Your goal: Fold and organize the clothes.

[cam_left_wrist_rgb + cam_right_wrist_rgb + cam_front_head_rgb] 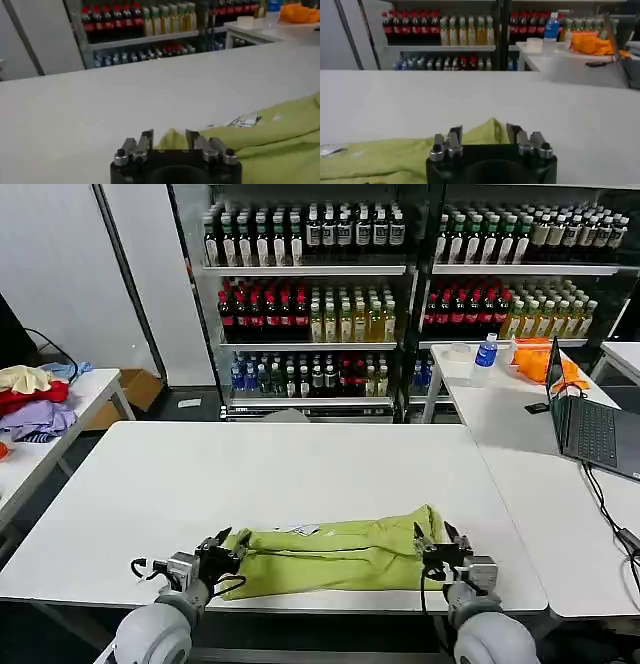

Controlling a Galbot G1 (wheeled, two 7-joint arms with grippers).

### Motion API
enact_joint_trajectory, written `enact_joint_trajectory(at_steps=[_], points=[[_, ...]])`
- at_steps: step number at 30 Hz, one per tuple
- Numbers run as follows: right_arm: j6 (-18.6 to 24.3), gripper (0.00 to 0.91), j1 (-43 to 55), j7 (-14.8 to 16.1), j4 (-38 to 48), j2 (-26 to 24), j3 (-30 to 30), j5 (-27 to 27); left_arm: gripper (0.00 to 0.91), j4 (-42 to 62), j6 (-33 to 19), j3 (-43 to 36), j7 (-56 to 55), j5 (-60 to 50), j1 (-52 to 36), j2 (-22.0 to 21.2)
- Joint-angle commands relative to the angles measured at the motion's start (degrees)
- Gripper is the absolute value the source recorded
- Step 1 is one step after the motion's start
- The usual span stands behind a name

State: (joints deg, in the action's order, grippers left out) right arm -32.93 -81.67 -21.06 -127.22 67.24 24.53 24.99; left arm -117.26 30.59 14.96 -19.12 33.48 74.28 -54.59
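Lime-green fabric shows in the gap between the parted fingers (148, 140) of the left gripper (226, 546), which sits at the lower left of the head view on the left end of the T-shirt (335, 552). Whether those fingers pinch the cloth or merely straddle it is hard to tell from the left wrist view. At the lower right of the head view, the right gripper (441, 542) stands at the shirt's right end, its fingers (454, 136) likewise spread apart with a raised peak of fabric between them. The shirt lies as a long, rumpled band across the near edge of the white counter (250, 474), stretching from one gripper to the other, with a small white label (303, 530) on its upper edge. Beyond the counter, shelves of bottles (305, 294) fill the top of the frame. A laptop (585, 419) rests on the counter at right.
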Motion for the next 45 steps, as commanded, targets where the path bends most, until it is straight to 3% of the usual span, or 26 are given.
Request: enact_joint_trajectory(at_steps=[1,6,15,16,17,19,32,34,35,37,38,45], points=[[-0.1,0.907,-8.7,0.7,-7.3,-0.2,6.0,-2.7,0.907,-2.3,0.3,3.8,-5.6,-0.5,5.7,-8.7],[-0.1,0.907,-10.1,0.7,-8.1,0.6,6.3,-3.4,0.907,-0.6,1.6,3.0,-6.7,-0.7,4.9,-15.3],[0.3,0.907,-11.4,0.8,-8.4,1.4,6.3,-4.3,0.907,2.9,0.7,1.7,-7.1,0.3,3.2,-19.3],[0.4,0.907,-11.6,0.8,-8.5,1.5,6.2,-4.5,0.534,3.5,0.6,1.8,-7.2,0.3,2.9,-19.7],[0.4,0.907,-11.7,0.8,-8.5,1.5,6.1,-4.5,0.312,3.7,0.6,1.8,-7.3,0.2,2.7,-19.8],[0.4,0.907,-11.9,0.9,-8.6,1.6,6.2,-4.6,0.03,4.2,0.2,1.7,-7.3,0.0,2.7,-20.2],[0.4,0.907,-12.0,0.8,-9.3,1.7,6.6,-4.4,0.02,3.0,-1.5,2.2,-6.0,1.1,5.0,-21.0],[0.4,0.907,-11.9,0.8,-9.3,1.7,6.6,-4.4,0.091,2.0,-1.4,2.4,-5.4,1.7,5.8,-20.8],[0.4,0.907,-12.0,0.8,-9.4,1.7,6.7,-4.4,0.202,1.5,-1.3,2.6,-5.1,2.1,6.4,-20.5],[0.4,0.907,-12.0,0.8,-9.5,1.6,6.8,-4.3,0.141,0.1,-1.2,3.1,-4.4,3.0,7.9,-20.0],[0.4,0.907,-12.0,0.8,-9.6,1.6,7.0,-4.2,0.03,-0.3,-1.4,3.5,-4.1,3.6,8.6,-19.7],[0.4,0.907,-12.0,0.6,-9.5,1.6,7.0,-4.2,0.03,2.3,-2.6,5.0,-4.4,5.9,6.7,-19.6]])
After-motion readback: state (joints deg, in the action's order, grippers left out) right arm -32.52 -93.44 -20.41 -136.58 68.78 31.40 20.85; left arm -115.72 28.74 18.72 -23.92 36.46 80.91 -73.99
